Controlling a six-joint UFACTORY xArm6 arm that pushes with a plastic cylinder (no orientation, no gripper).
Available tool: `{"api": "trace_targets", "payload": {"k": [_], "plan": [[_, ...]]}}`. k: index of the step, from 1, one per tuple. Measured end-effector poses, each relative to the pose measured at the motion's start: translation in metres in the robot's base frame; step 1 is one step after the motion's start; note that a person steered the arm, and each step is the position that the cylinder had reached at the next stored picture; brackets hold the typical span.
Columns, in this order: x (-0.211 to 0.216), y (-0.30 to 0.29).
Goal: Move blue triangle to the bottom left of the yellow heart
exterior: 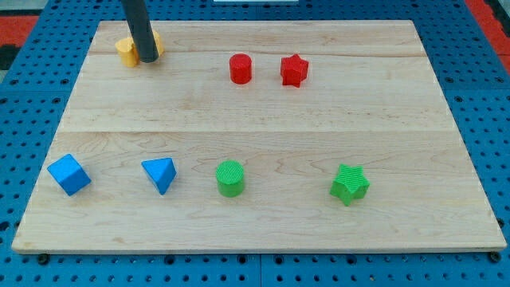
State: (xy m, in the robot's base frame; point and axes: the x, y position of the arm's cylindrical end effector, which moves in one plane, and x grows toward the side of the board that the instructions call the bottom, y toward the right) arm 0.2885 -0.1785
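Note:
The blue triangle [160,174] lies near the view's bottom left of the wooden board [263,119]. The yellow heart [126,49] lies at the view's top left, partly hidden behind the dark rod. My tip [147,59] rests at the heart's right side, touching or nearly touching it. The triangle is far below the tip and the heart.
A blue cube [68,174] lies left of the triangle. A green cylinder [230,178] and a green star [349,184] lie to its right. A red cylinder [241,68] and a red star [293,70] lie at the top middle. Blue pegboard surrounds the board.

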Motion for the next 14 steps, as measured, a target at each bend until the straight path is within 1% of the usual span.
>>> {"api": "trace_targets", "payload": {"k": [1,2,3,4,5,6,8,9,10,11,12,13,14], "plan": [[0.054,0.0],[0.131,-0.002],[0.168,0.031],[0.199,0.069],[0.231,0.086],[0.231,0.075],[0.276,0.03],[0.262,0.02],[0.253,0.041],[0.219,0.047],[0.179,0.011],[0.201,0.021],[0.177,-0.048]]}}
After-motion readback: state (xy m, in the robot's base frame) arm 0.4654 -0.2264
